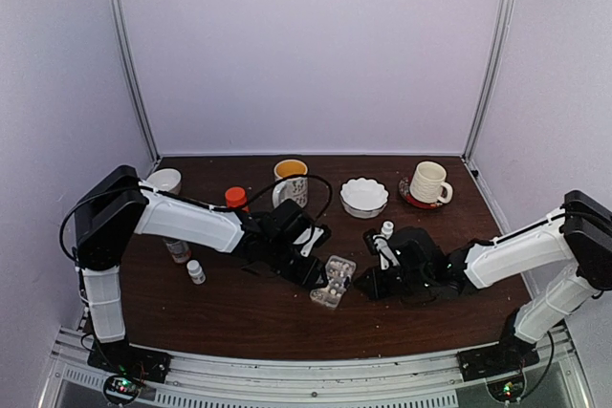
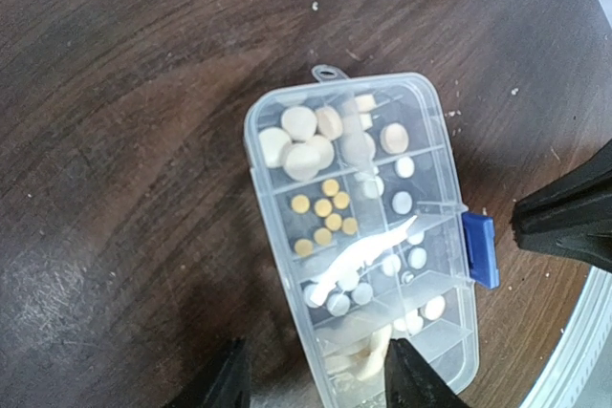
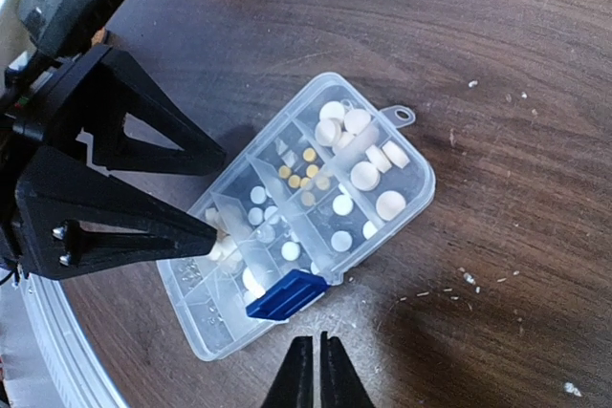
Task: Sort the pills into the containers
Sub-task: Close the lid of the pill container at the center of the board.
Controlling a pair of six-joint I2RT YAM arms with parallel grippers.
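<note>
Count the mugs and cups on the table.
3: a white cup, back left; a yellow-lined mug, back centre; a ribbed white mug on a red saucer, back right. More could be hidden from this view.

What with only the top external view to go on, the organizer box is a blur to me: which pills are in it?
Observer: Small yellow pills sit together in one compartment of the organizer box.
Operator: And the end by the hang tab?
Observer: Large cream tablets lie there, several to a compartment.
Operator: Are the right fingers holding anything?
Observer: No, they are pressed together on nothing, just off the box's blue latch.
</note>
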